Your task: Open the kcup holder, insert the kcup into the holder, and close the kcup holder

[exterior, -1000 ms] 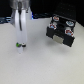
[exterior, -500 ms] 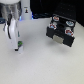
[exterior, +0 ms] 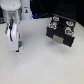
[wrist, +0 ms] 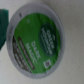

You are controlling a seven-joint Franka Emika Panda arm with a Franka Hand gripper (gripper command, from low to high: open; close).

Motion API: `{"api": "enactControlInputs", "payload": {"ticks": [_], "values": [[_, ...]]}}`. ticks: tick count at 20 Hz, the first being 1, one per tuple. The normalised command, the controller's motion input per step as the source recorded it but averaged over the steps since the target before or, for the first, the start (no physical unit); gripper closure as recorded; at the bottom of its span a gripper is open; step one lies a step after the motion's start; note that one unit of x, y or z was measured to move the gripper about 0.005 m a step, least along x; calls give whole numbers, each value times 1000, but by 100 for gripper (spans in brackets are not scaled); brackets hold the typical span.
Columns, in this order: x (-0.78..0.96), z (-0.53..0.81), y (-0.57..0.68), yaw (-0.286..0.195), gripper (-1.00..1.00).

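The kcup [wrist: 38, 38] fills the wrist view, showing its bright green lid with white print and a white rim. In the exterior view the kcup's green lid and white body show, low beside my white gripper [exterior: 16, 47], which is down at the table on the exterior view's left. Its fingers are too blurred to show whether they grip the pod. The black kcup holder [exterior: 60, 31] stands well apart on the exterior view's right, with several pods in its round slots. Whether its drawer is open I cannot tell.
The white tabletop [exterior: 40, 62] stretches between the gripper and the holder. A dark panel [exterior: 42, 7] runs along the back edge. A dark teal shape [wrist: 2, 22] sits at the edge of the wrist view.
The arm has come down and shifted toward the exterior view's left. The gripper now sits low beside the kcup, covering only part of it. The holder has not moved.
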Motion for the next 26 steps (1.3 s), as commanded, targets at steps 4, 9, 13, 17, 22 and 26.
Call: {"api": "enactControlInputs", "payload": {"ticks": [4,9,13,17,22,26], "values": [[89,0,-6,-104,100],[73,0,11,-138,-100],[75,-9,-19,-161,-100],[82,-4,-9,-153,-100],[96,-15,-18,-163,-100],[106,-1,-53,-103,100]]}}
